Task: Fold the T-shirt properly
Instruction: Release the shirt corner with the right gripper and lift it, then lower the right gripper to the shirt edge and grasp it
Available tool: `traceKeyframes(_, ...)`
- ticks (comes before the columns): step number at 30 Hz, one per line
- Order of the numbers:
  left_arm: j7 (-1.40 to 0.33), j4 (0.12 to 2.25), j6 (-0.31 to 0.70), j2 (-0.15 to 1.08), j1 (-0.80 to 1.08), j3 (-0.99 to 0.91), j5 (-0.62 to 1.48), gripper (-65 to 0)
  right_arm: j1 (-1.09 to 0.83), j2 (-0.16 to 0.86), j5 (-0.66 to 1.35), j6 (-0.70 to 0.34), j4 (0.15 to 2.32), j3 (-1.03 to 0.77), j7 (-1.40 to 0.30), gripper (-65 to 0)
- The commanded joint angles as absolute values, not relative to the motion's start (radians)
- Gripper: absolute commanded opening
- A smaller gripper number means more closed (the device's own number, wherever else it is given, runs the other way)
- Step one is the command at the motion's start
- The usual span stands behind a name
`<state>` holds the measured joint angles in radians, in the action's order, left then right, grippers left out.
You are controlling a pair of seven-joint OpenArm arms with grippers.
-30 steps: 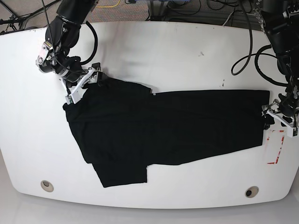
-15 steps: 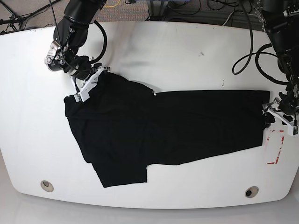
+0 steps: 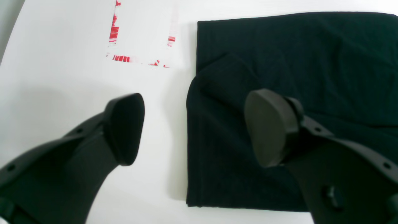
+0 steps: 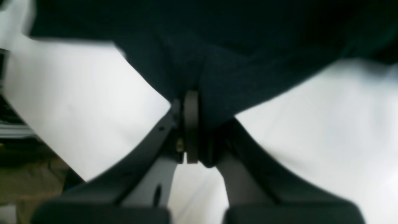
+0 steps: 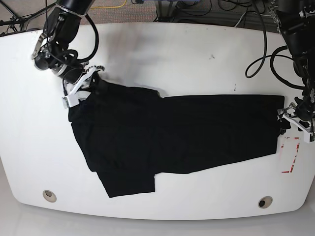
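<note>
On the white desk (image 5: 162, 59) the black T-shirt (image 5: 167, 135) lies spread out flat, running from the far-left side almost to the right edge, with a folded flap hanging lower at its left end. At the shirt's upper left corner the right pincer (image 5: 78, 91) is pressed together on a bunch of the cloth; from its own camera the right pincer (image 4: 194, 124) has the dark fabric gathered up and pinched between its closed jaws, with bare desk showing on either side. Over at the shirt's right edge the left pincer (image 5: 295, 120) sits with its jaws spread wide. In the wrist view of the left pincer (image 3: 194, 130), one finger (image 3: 124, 127) hangs over bare desk and the other over the cloth's folded edge, gripping nothing. Some red marks (image 3: 140, 46) show on the desk just beside that edge of the T-shirt (image 3: 279, 62).
</note>
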<state>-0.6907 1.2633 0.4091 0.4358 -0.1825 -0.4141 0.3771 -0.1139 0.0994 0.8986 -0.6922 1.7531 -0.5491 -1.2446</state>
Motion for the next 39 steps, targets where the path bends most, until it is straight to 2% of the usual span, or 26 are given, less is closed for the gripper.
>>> traceKeyframes(1,-0.670,1.283,0.412,0.458,-0.203,-0.420,0.386,-15.8,-0.082,0.134,0.974,-0.698,1.765,-0.549,-1.245,-65.0)
traceKeyframes(9,-0.670,1.283,0.412,0.458,-0.185,-0.420,0.386,-15.8,0.013,0.165,1.009,-0.698,1.753,-0.542,-1.247,-65.0)
traceKeyframes(19,-0.667,1.283,0.412,0.458,-0.170,-0.418,0.386,-15.8,0.156,0.248,1.009,-0.698,1.503,-0.513,-1.230,-65.0)
traceKeyframes(33,-0.667,1.282,0.412,0.458,-0.170,-0.420,0.386,-15.8,0.286,0.380,1.009,-0.698,1.273,-0.343,-1.093,-65.0)
traceKeyframes(35,-0.667,1.282,0.412,0.458,-0.170,-0.420,0.386,-15.8,0.303,0.400,1.009,-0.698,1.245,-0.312,-1.087,-63.4)
traceKeyframes(37,-0.667,1.282,0.412,0.458,-0.170,-0.418,0.386,-15.8,0.315,0.420,1.009,-0.698,1.222,-0.285,-1.086,-59.0)
traceKeyframes(39,-0.668,1.282,0.412,0.458,-0.170,-0.418,0.386,-15.8,0.325,0.438,1.009,-0.698,1.211,-0.257,-1.084,-50.9)
